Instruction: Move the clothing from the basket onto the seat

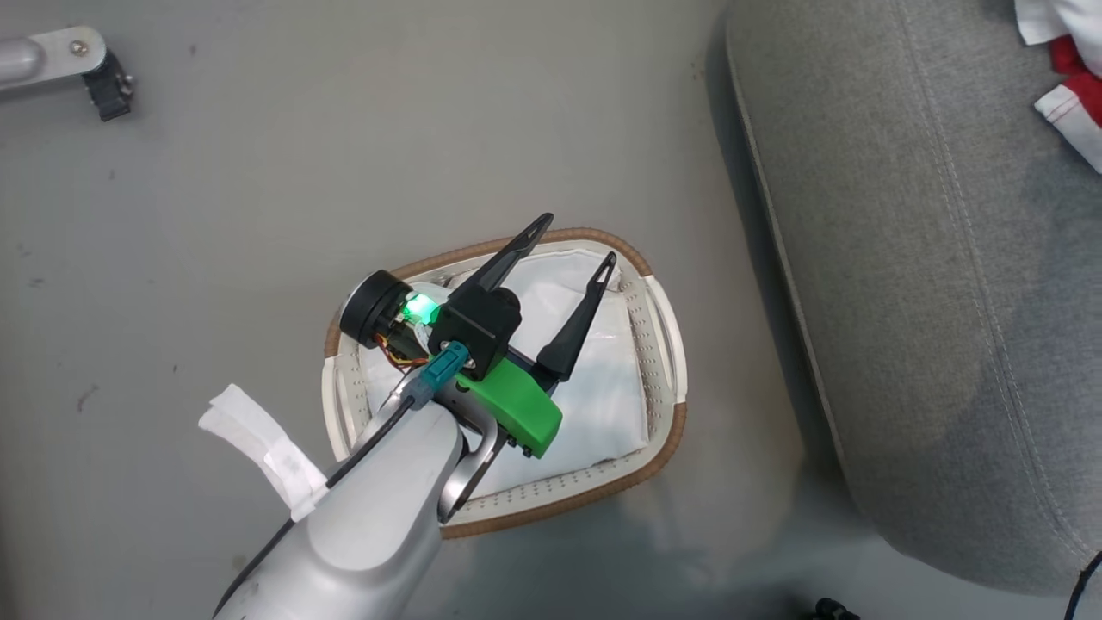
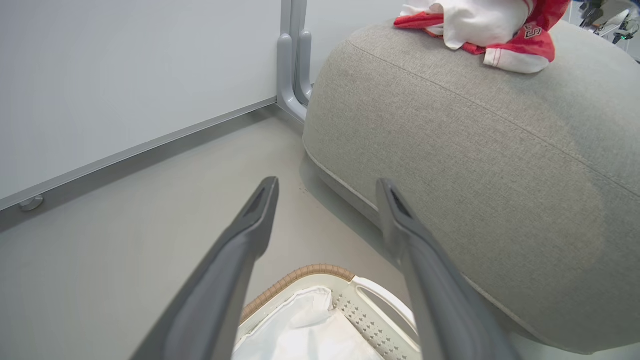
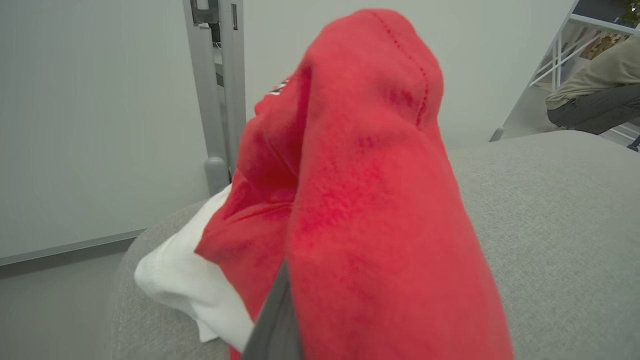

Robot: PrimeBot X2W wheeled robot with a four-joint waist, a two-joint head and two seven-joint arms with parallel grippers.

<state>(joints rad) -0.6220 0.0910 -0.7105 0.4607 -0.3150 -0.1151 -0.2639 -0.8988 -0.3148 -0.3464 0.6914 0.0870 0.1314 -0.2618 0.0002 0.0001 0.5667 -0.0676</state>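
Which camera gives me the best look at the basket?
The head view: the basket lies nearly whole from above, the left gripper over it. The left wrist view catches one end. The right wrist view faces the clothing.

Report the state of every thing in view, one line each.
basket: upright on the floor, white liner showing.
left claw: open, empty, over the basket.
right claw: shut on clothing, red fabric draped over it.
seat: bearing crumpled clothing.
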